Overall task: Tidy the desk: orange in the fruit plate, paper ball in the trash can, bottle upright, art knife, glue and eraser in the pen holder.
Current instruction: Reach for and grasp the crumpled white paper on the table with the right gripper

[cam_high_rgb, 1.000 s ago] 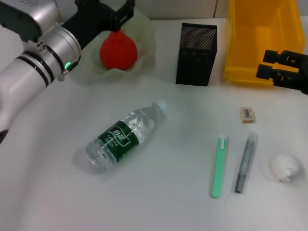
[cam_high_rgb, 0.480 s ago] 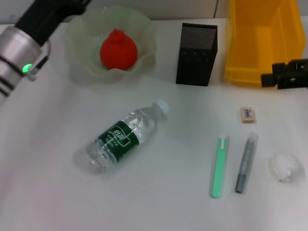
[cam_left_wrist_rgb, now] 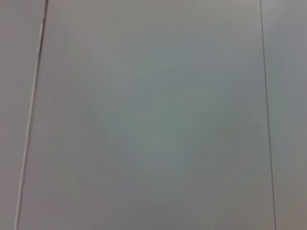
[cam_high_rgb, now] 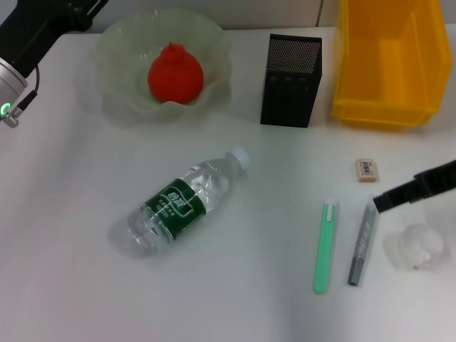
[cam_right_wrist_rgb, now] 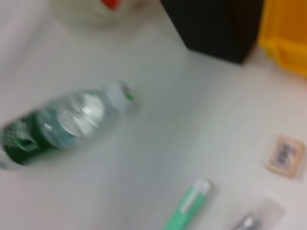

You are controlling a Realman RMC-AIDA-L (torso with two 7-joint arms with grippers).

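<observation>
Left arm's black gripper (cam_high_rgb: 71, 11) sat raised at the far left corner, beside the wavy pale-green glassy fruit plate (cam_high_rgb: 214, 43); finger spread could not be told. The red-orange round orange (cam_high_rgb: 175, 73) lay in that plate. Clear plastic bottle with dark green label (cam_high_rgb: 184, 200) lay on its side, centre-left. Black mesh pen holder (cam_high_rgb: 291, 80) stood far centre. Right arm's black gripper (cam_high_rgb: 417, 188) reached in from the right edge, low over the white crumpled paper ball (cam_high_rgb: 422, 246), just beyond it; opening could not be told.
</observation>
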